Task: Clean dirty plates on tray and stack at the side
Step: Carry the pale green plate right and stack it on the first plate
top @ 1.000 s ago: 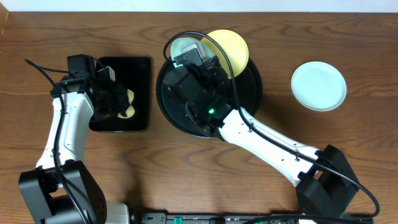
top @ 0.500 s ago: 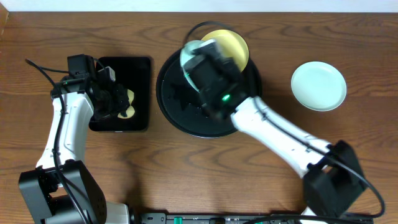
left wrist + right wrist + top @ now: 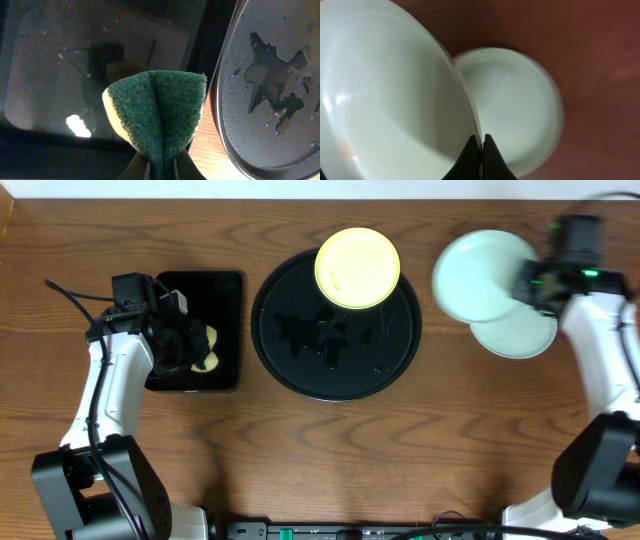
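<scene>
The round black tray [image 3: 300,350] sits mid-table, wet, with a pale yellow plate [image 3: 357,267] on its far rim. My right gripper [image 3: 527,283] is shut on the rim of a pale blue-green plate [image 3: 475,275] and holds it in the air, partly over a second blue-green plate [image 3: 520,340] lying on the table at right. In the right wrist view the held plate [image 3: 395,95] fills the left side, the lying plate [image 3: 520,105] is below it. My left gripper [image 3: 190,345] is shut on a green and yellow sponge [image 3: 157,112] over the rectangular tray.
A small rectangular black tray [image 3: 210,290] lies left of the round tray; it also shows in the left wrist view [image 3: 60,65]. The round tray's rim [image 3: 225,100] is just right of the sponge. The table is brown wood.
My right arm has swung from the round tray to the far right, carrying the blue-green plate to above the plate on the table. The left arm has not moved.
</scene>
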